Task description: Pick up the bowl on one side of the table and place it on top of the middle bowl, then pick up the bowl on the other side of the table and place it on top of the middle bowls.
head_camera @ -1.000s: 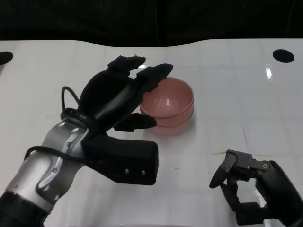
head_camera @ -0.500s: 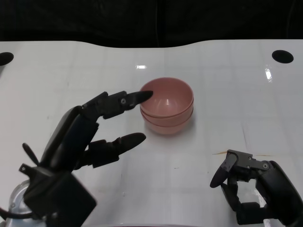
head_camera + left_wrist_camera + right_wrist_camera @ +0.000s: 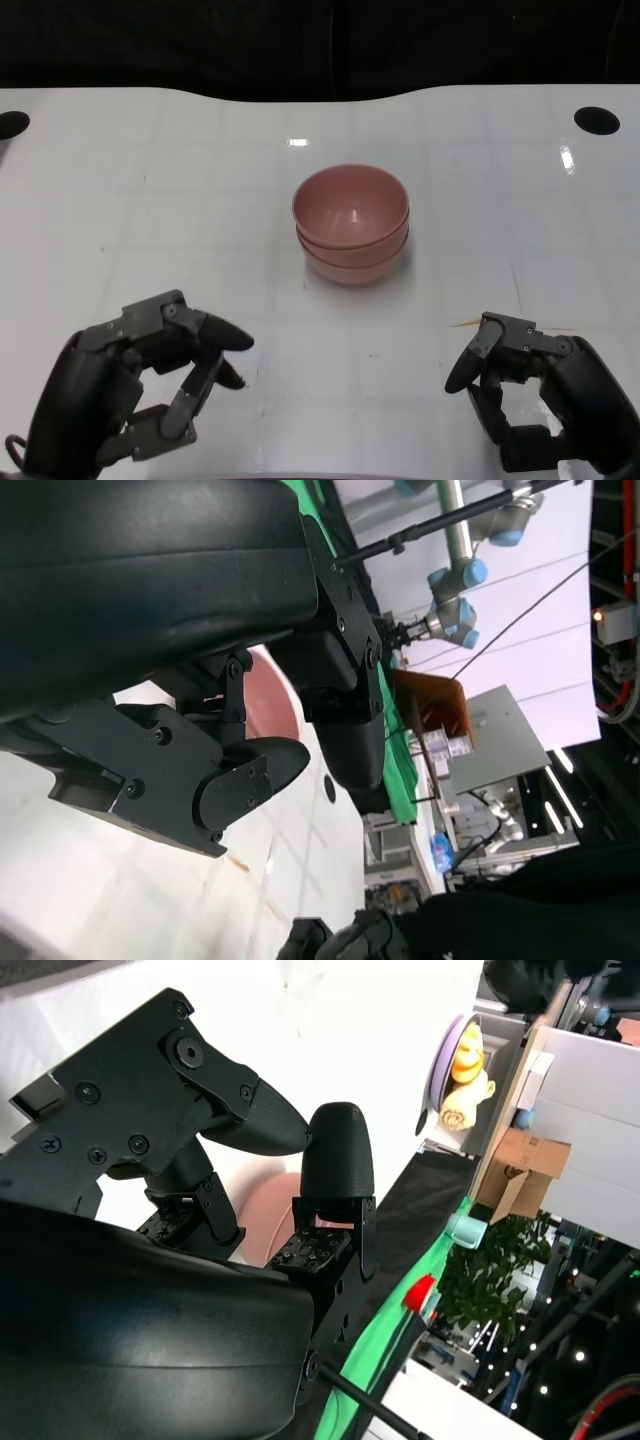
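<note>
pink bowls (image 3: 351, 222), white table (image 3: 150, 210), black robot hands (image 3: 140, 385)

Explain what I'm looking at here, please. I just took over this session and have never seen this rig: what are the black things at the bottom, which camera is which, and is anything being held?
The head view looks down from the robot onto a white table. The black shapes at its lower corners are the robot's own left hand and right hand, both with fingers curled and holding nothing. In the middle sits a stack of pink bowls, nested one inside another; no other bowl shows on either side. The other two pictures come from cameras at each wrist, turned sideways, mostly filled by that hand's black fingers, with a bit of pink bowl behind.
</note>
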